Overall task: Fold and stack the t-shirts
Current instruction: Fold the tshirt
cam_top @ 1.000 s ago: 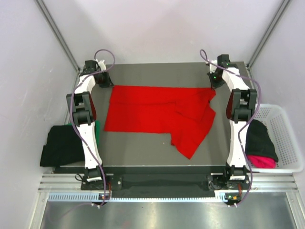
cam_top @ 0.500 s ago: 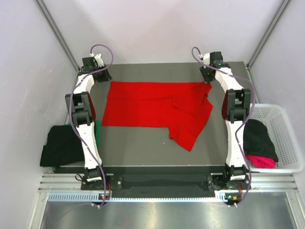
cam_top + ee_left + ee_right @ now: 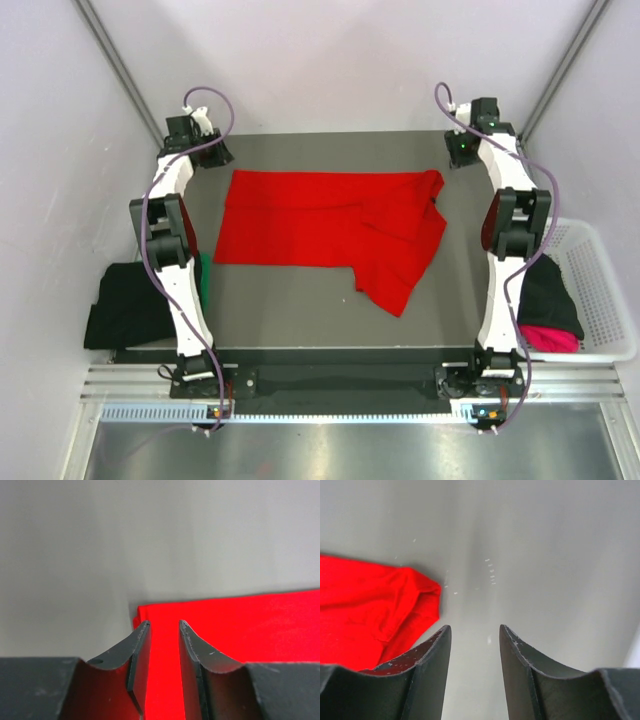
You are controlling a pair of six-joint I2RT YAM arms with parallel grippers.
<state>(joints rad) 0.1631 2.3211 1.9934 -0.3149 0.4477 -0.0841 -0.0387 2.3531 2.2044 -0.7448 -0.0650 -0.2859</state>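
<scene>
A bright red t-shirt (image 3: 330, 225) lies spread on the dark table (image 3: 300, 320), its right side folded over and one part hanging toward the near edge. My left gripper (image 3: 213, 156) hovers just beyond the shirt's far left corner. In the left wrist view that gripper (image 3: 164, 624) is open by a narrow gap, with the red cloth (image 3: 240, 625) lying below and nothing pinched. My right gripper (image 3: 461, 151) hangs off the shirt's far right corner. In its own view it (image 3: 475, 627) stands open over bare table, with the red corner (image 3: 375, 610) to its left.
A black t-shirt (image 3: 125, 305) lies off the table's left side, with a green one (image 3: 205, 280) peeking beside it. A white mesh basket (image 3: 600, 290) at the right holds a black shirt (image 3: 545, 285) over a magenta-pink one (image 3: 550, 338). Walls stand close behind.
Both grippers opened and let go of the red shirt's far corners. They drew back toward the far corners of the table, and the shirt settled flat.
</scene>
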